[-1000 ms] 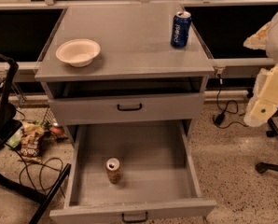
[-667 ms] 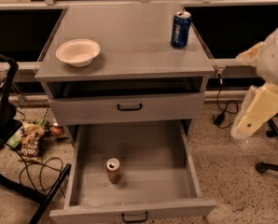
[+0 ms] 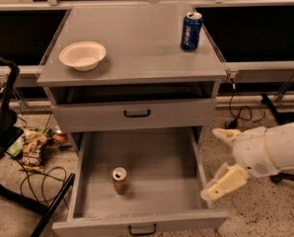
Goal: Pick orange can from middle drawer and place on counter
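the orange can (image 3: 120,179) stands upright on the floor of the middle drawer (image 3: 159,164), left of centre and toward the front; the drawer is pulled out. above it the upper drawer (image 3: 137,114) is closed under the counter (image 3: 137,43), which carries a white paper bowl (image 3: 83,55) at its left and a blue pepsi can (image 3: 191,30) at the back right. the gripper (image 3: 209,163) hangs just outside the open drawer's right wall, well apart from the can, its two cream fingers spread and holding nothing. a snack bag (image 3: 33,151) lies on the floor at left.
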